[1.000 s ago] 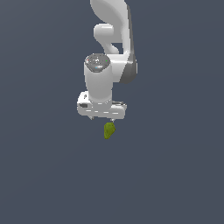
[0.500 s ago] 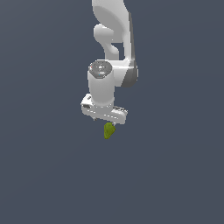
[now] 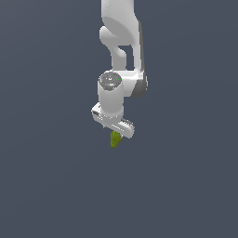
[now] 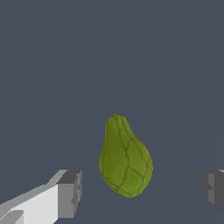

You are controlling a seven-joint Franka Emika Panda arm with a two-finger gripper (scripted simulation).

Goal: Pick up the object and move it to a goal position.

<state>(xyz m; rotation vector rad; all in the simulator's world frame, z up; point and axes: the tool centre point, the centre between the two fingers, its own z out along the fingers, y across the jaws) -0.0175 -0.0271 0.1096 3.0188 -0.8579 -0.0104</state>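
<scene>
The object (image 3: 115, 140) is a small olive-green, pear-like lump with a veined skin and one tapered end. It lies on the dark grey floor right under the white arm. My gripper (image 3: 115, 133) hangs just above it. In the wrist view the object (image 4: 125, 158) sits between the two grey fingertips (image 4: 70, 193), nearer one of them, with a gap on each side. My gripper (image 4: 141, 190) is open and touches nothing.
A plain dark grey surface (image 3: 56, 186) fills the scene all around. The white arm (image 3: 122, 42) rises up out of the exterior view. No other objects show.
The gripper has come down toward the object and shifted slightly to the exterior view's right. The object has stayed where it was.
</scene>
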